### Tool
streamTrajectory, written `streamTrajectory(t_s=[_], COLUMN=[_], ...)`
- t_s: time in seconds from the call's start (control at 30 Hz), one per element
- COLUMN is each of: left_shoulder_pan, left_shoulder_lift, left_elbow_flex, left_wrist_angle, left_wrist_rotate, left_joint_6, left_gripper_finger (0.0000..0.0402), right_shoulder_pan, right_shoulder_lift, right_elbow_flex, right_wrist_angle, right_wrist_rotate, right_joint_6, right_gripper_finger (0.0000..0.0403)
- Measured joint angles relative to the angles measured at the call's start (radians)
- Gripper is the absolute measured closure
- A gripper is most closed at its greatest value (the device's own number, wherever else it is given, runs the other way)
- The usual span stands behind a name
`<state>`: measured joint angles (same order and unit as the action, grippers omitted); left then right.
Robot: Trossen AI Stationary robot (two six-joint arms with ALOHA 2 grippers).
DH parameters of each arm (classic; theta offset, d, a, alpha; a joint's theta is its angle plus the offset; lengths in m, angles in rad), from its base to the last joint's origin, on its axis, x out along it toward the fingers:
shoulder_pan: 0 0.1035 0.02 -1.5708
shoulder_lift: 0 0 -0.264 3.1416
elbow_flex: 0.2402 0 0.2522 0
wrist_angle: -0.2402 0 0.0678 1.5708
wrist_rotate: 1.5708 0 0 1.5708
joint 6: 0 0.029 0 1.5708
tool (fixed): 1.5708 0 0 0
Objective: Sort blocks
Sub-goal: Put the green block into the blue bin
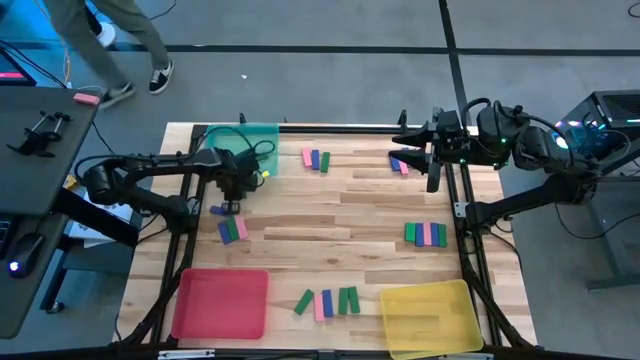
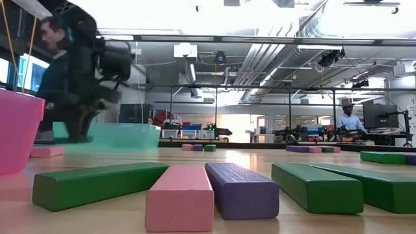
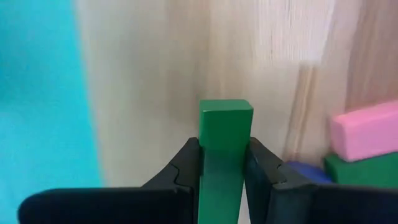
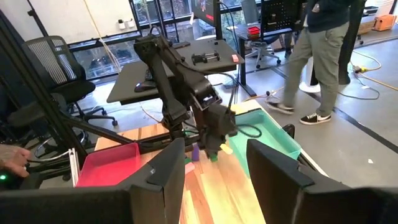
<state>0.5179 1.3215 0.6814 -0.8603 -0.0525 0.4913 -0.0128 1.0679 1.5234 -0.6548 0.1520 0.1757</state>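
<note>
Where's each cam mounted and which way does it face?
High: overhead, straight down; both arms, left gripper beside the green tray.
Low: table height, level across blocks into the room; one arm at its left.
Left wrist: looks past its fingers, shut on a green block.
Right wrist: between its open fingers toward the left arm.
Shared: the green tray shows in high, low and right wrist.

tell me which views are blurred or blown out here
Left wrist view: the green block in the left hand is fairly sharp, while the table and green tray behind smear with motion blur. Low view: ceiling lights glare white and the left arm is a blurred dark silhouette. High view: evenly lit.
</note>
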Motion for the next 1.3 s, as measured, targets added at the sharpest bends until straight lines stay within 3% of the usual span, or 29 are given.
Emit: streamTrajectory(t_s=[0.33,0.5,0.6,0.73,0.93,1.1,1.3], left_shoulder_pan=[-0.009,-0.037,-0.031,0.037,0.149,0.231,0.318], left_shoulder_lift=[-0.051,-0.102,-0.099,0.006,0.177,0.193,0.185], left_elbow_flex=[0.405,0.552,0.570,0.567,0.563,0.542,0.470], left_wrist_angle=[-0.013,0.195,0.359,0.380,0.306,0.207,0.054], left_wrist_rotate=[0.112,0.164,0.091,0.036,-0.010,-0.090,-0.033], left_joint_6=[-0.066,-0.142,-0.198,-0.217,-0.193,-0.222,-0.247], left_gripper_finger=[0.0350,0.0350,0.0350,0.0350,0.0350,0.0350,0.0350], right_shoulder_pan=[0.000,0.000,0.000,0.000,0.000,0.000,0.000], right_shoulder_lift=[-0.008,-0.030,-0.047,-0.060,-0.067,-0.067,-0.067], right_elbow_flex=[0.000,0.000,0.000,0.000,0.000,0.000,0.000], right_wrist_angle=[0.029,0.100,0.136,0.161,0.162,0.159,0.159], right_wrist_rotate=[-0.001,-0.003,-0.003,-0.003,-0.002,0.000,0.000], right_joint_6=[-0.017,-0.076,-0.105,-0.116,-0.114,-0.117,-0.132], right_gripper_finger=[0.0252,0.0252,0.0252,0.0252,0.0252,0.0252,0.0252])
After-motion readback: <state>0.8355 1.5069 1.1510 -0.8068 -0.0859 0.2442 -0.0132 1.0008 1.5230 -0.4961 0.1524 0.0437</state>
